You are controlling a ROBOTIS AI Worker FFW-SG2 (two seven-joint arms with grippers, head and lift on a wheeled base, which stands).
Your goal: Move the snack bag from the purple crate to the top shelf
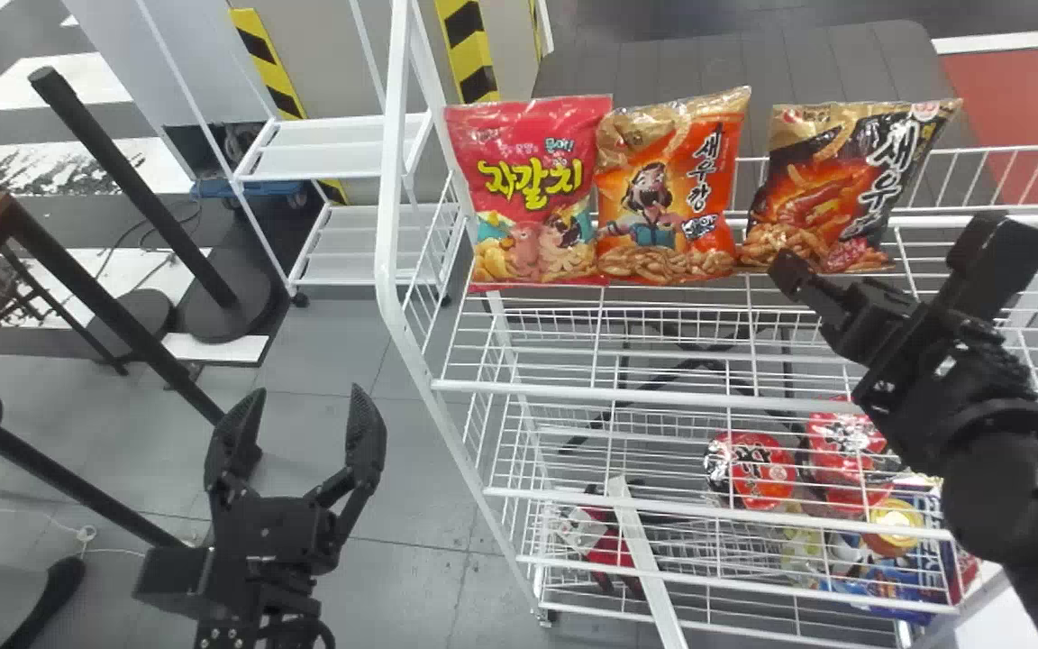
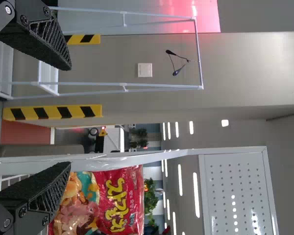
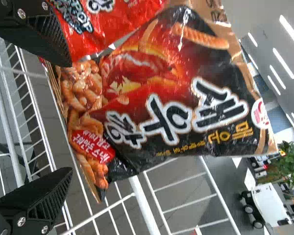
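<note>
Head view: top shelf point(image 1: 573, 391) holds three bags point(image 1: 668, 203).

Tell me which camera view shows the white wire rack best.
The head view: it takes in the rack, several shelves high. The left wrist view shows a side post, lying sideways; the right wrist view shows close-up rails, partly hidden by the black snack bag.

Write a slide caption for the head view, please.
Three snack bags stand on the top wire shelf, the right gripper open near the black one.
</note>
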